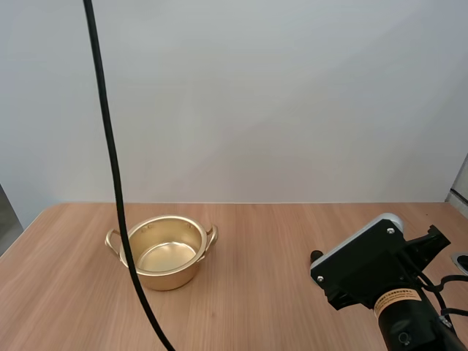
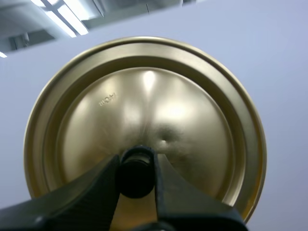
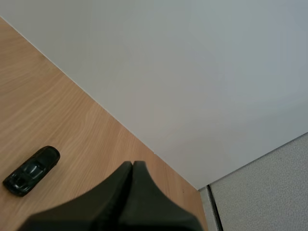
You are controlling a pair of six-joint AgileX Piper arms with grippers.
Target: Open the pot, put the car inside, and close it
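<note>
Holding the lid (image 2: 144,106) aloft by its small dark knob (image 2: 136,172) is your first risk. The left claw (image 2: 136,166) is closed on that knob alone, fingers parted only by the knob's width, and the broad golden disc hangs off that one pinch. My judgement is that a quick swing of the arm could let the lid twist or slip out, so move it gently.

The pot (image 1: 172,276) stands open and empty on the worktop (image 1: 278,241), at about ten o'clock from the right arm (image 1: 373,270), and the lid is well clear of it. Opening looks done; the car is the step in hand.

The car (image 3: 32,171), a small dark toy, lies on the worktop near the right claw (image 3: 131,166), at roughly nine o'clock from its tips and not touching them. That claw is fully closed on nothing, its two fingers pressed together into one wedge. You need to spread it before you descend, or the joined tips will simply push the car along.

The car is low and probably rolls, so a one-sided touch could send it off across the wood. Come down squarely over it. When you carry it toward the pot, release it low inside, since a drop from height could bounce it out. Bring the lid over only after the right arm is clear, or the two arms may meet above the rim.
</note>
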